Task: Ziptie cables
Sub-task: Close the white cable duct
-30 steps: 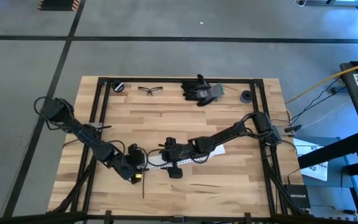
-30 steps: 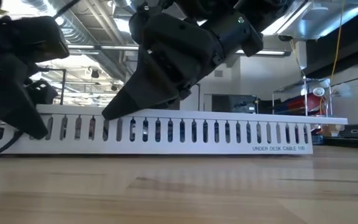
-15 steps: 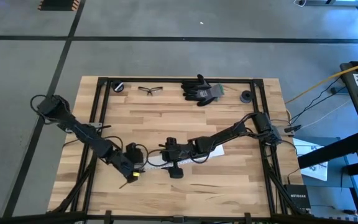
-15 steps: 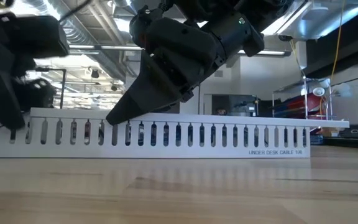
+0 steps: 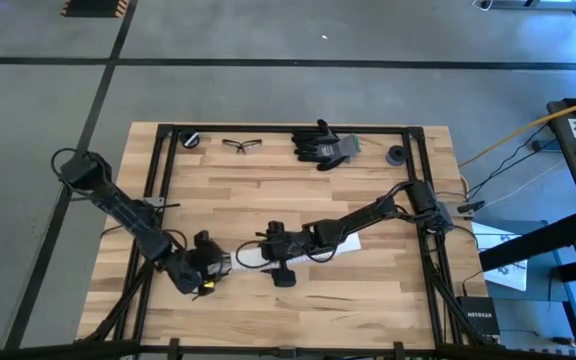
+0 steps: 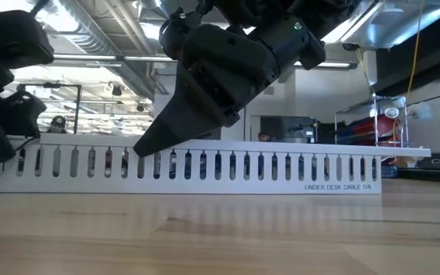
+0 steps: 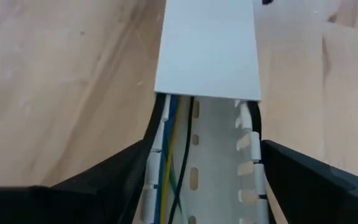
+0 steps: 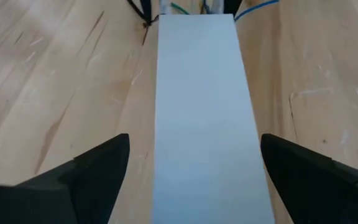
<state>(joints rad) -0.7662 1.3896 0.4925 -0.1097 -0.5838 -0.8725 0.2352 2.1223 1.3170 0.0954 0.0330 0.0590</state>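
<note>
My left gripper (image 7: 197,180) straddles the open end of the white slotted rail (image 6: 205,164), fingers (image 7: 104,180) spread to either side of it and not squeezing. The cables (image 7: 176,155), dark ones among blue, yellow and green strands, lie inside the channel between my fingers and run under the flat white cover (image 7: 207,46) just ahead. My right gripper (image 8: 197,180) hovers over that cover (image 8: 197,112) farther along, fingers wide on both sides of the strip. On the wooden table (image 5: 268,170), both arms meet near the front middle. In my judgement, the step calls for steadying the rail squarely, keeping the wires bunched within the slots, and closing gently so the thin walls do not bow or tip.
</note>
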